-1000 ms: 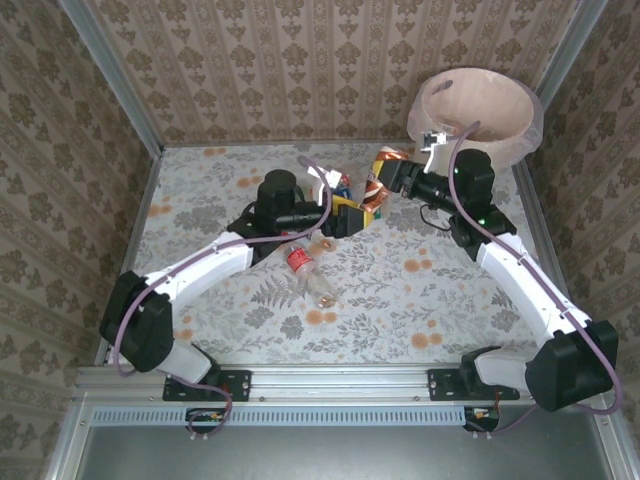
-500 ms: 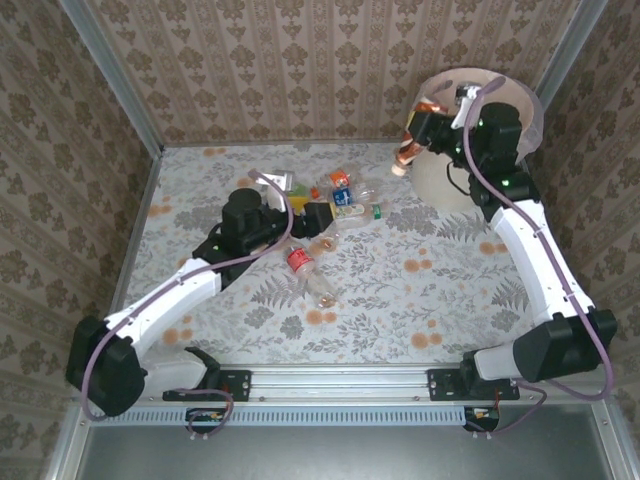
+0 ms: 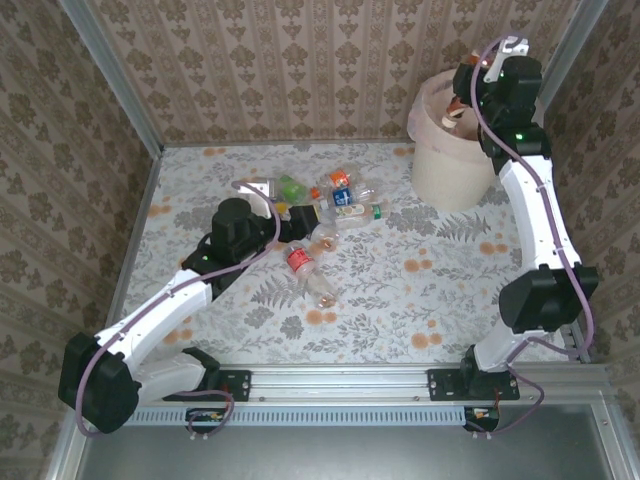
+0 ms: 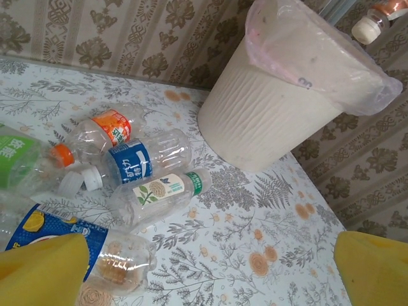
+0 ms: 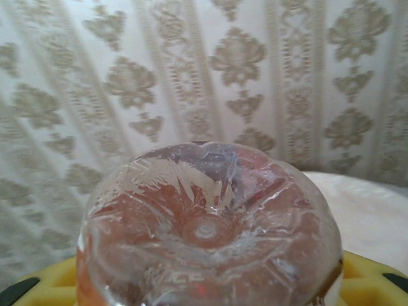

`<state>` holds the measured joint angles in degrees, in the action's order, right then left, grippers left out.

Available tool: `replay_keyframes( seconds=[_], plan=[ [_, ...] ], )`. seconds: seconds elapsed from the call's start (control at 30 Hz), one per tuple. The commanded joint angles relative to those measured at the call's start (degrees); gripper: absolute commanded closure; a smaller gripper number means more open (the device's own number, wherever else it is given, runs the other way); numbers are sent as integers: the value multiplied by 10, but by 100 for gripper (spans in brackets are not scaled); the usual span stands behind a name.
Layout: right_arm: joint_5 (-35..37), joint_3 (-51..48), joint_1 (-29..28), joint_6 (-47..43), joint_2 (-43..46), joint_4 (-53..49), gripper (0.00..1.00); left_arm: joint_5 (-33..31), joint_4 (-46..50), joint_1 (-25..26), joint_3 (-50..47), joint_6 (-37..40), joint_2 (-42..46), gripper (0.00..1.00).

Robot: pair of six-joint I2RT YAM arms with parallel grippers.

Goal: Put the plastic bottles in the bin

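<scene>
**Hoisting One Bottle Over the Bin**

Top view: holding an orange-labelled bottle (image 3: 455, 110) in the right gripper (image 3: 462, 100), clamped shut on it, right over the bin (image 3: 440, 175) at its far rim. Swung up there within the last second, from over the table (image 3: 420, 300) just left of the bin. Not yet released. Judged ready for the drop, with the bottle already above the opening. Meanwhile pulled the left gripper (image 3: 300, 222) back toward the side of the pile away from the bin, with its jaws now spread wide and empty. Still leaves several bottles (image 3: 345, 200) lying left of the bin, so plenty of the job remains.

Left wrist: looking toward the bin (image 4: 268, 121) between two yellow fingers (image 4: 38, 268) set far apart, with nothing between them. Shows loose bottles left of the bin:
- one with an orange label (image 4: 105, 127);
- one with a blue label (image 4: 143, 156);
- one with a white label and a green cap (image 4: 162, 190), the closest to the bin.

Also catches the held bottle's white cap (image 4: 368, 27) above the bin's rim. Looks well placed for picking the next bottle.

Right wrist: facing the clear, reddish base of the held bottle (image 5: 207, 229), gripped between yellow fingers (image 5: 373, 277) at both lower corners. Shows a pale strip of bin (image 5: 376, 210) to the right and wallpaper (image 5: 191, 64) behind.
</scene>
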<state>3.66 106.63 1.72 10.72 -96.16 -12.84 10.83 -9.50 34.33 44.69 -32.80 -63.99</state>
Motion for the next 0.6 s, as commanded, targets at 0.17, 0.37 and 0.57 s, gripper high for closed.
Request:
replay_keyframes(
  seconds=[0.17, 0.37, 0.57],
  plan=[
    [115, 82, 35, -100, -75, -111, 61, -17, -3, -5, -14, -13, 11, 0],
    [223, 82, 42, -166, -103, -106, 59, -20, -3, -6, -14, -20, 6, 0],
    [274, 83, 45, -192, -128, -117, 55, -28, -1, -8, -14, -25, -1, 0]
  ],
)
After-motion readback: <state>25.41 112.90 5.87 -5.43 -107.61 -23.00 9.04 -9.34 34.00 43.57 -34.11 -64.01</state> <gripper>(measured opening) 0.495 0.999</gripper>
